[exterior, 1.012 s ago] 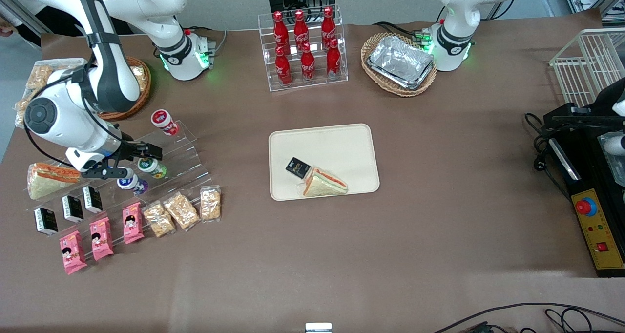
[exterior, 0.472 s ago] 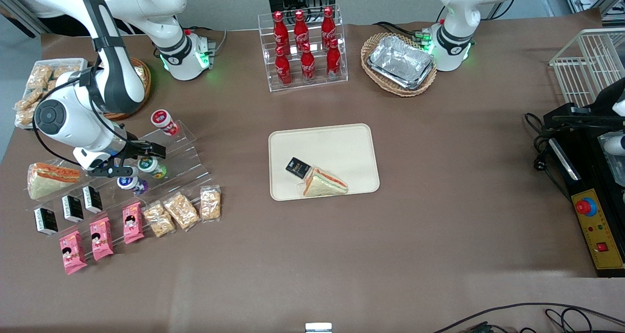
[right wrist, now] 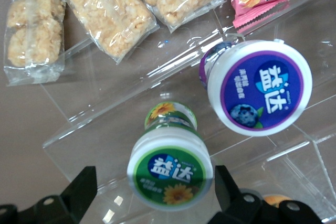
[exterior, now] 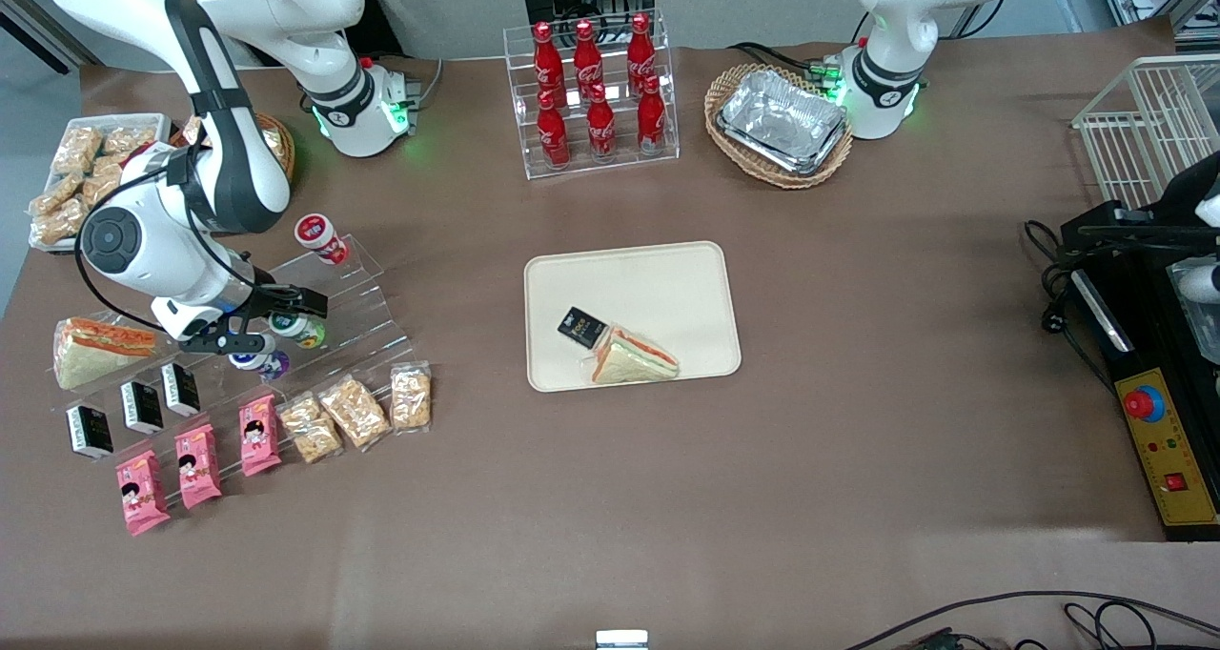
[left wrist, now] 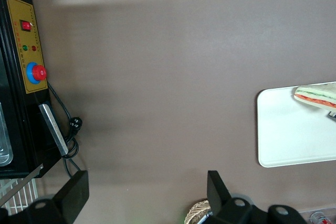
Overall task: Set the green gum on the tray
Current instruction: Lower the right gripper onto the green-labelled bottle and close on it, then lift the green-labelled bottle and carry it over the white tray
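The green gum (exterior: 297, 327) (right wrist: 170, 167), a small canister with a green-and-white lid, stands on a step of the clear acrylic riser (exterior: 367, 307). My gripper (exterior: 278, 322) (right wrist: 156, 187) is open, one finger on each side of the gum's lid, with a gap on both sides. The cream tray (exterior: 648, 274) lies at the table's middle and holds a wrapped sandwich (exterior: 633, 356) and a small black box (exterior: 581, 327). The tray's corner also shows in the left wrist view (left wrist: 283, 140).
A blue-lidded canister (exterior: 255, 358) (right wrist: 257, 88) stands one step nearer the front camera, beside the gum. A red-lidded canister (exterior: 318, 236) stands on the top step. Snack packets (exterior: 357, 410), pink packs (exterior: 195, 464) and black boxes (exterior: 141, 406) lie nearer the camera.
My gripper has moved down a little over the green gum, so its fingers now flank the lid. The gum has not moved.
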